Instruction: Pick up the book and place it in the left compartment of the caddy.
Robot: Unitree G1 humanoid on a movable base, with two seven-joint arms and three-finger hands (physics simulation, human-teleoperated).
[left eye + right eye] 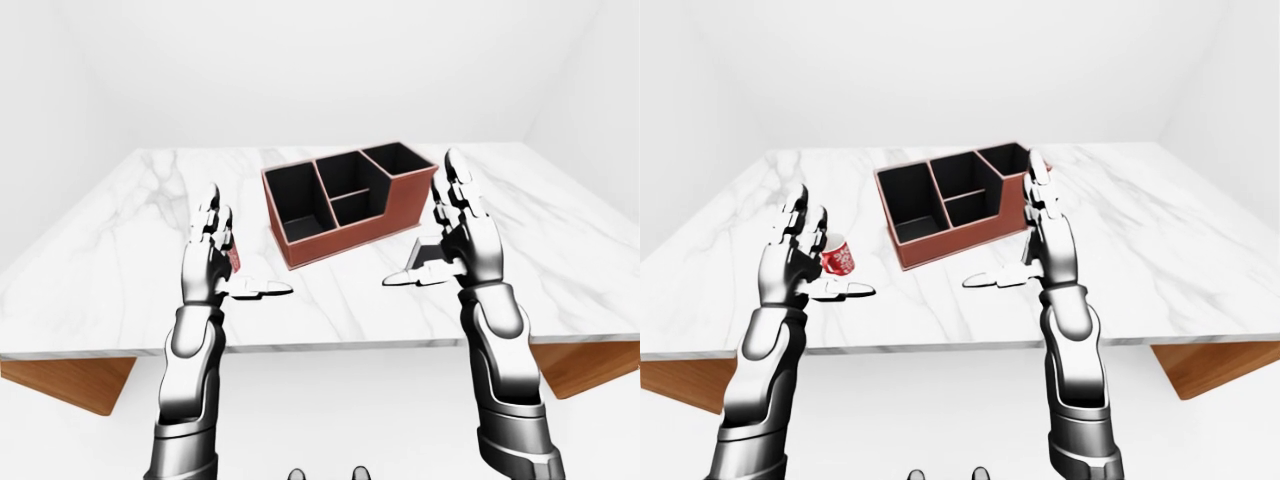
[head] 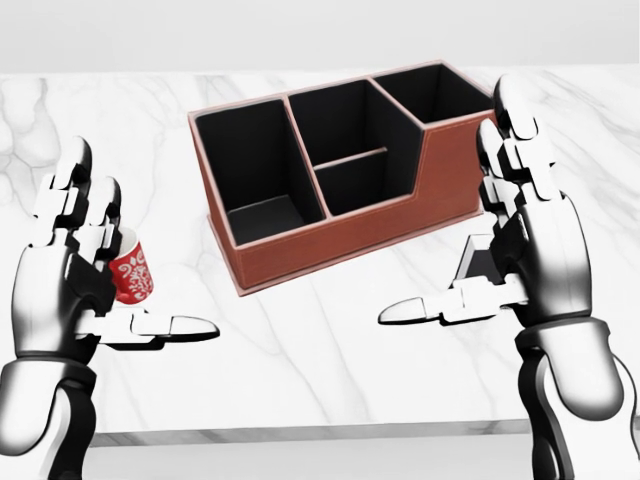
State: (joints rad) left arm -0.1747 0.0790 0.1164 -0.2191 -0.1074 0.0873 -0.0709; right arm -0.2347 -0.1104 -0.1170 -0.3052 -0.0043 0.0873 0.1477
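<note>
1. While both hands hang over the near part of the marble table [image 2: 330,350], nothing is gripped. The right hand [image 2: 530,250] is spread wide, fingers pointing up and thumb thrown out toward the middle, and that looks like a pre-grasp shape, ready to take something thin.
2. And there's the target: the book [image 2: 478,262], a dark flat thing, sits just past the right palm, mostly hidden behind it in the head view. Only a sliver shows between thumb and fingers. I can't tell from here whether it lies flat or leans.
3. Over to the left hand [image 2: 65,270]. It is wide open too, thumb out to the right, holding nothing. Just beyond its fingers is a red patterned cup [image 2: 131,277], peeking out beside the knuckles. Touching? Can't say. It's no part of this job, so I'd guess that hand is simply parked.
4. Between the two hands and farther off sits the caddy [image 2: 330,245], a reddish-brown box with black insides, turned at a slant on the table. Its left compartment [image 2: 248,160] is long, open-topped and looks empty, nearer the left hand's side.
5. My call: the pick hasn't happened yet. The right hand must close on the book, then carry it up and across the caddy's wall.
</note>
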